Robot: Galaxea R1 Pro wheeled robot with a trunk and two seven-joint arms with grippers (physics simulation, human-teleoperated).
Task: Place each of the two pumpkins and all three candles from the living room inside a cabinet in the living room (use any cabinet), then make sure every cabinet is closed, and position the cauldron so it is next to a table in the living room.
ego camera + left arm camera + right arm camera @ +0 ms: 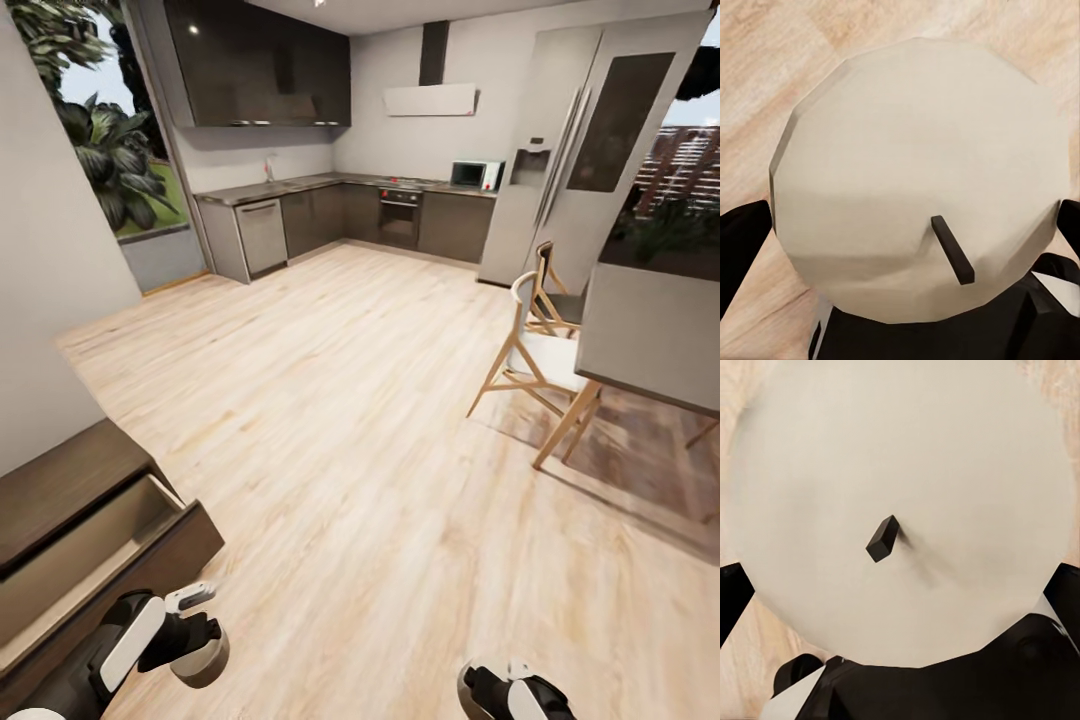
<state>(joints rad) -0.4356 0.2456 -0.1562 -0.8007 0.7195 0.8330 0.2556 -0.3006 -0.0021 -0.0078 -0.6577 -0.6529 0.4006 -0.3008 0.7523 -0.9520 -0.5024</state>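
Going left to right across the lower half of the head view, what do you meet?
Open cabinet drawer → left gripper holding a candle → bare wood floor → right gripper with another candle → wooden chair → table.

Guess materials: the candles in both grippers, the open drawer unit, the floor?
Candles: matte grey-tan, probably wax; short dark wick on top. Left gripper and right gripper each clamp one. Cabinet: dark-brown wood grain, pale beige drawer interior. Floor: light wood planks, slight sheen; could be laminate.
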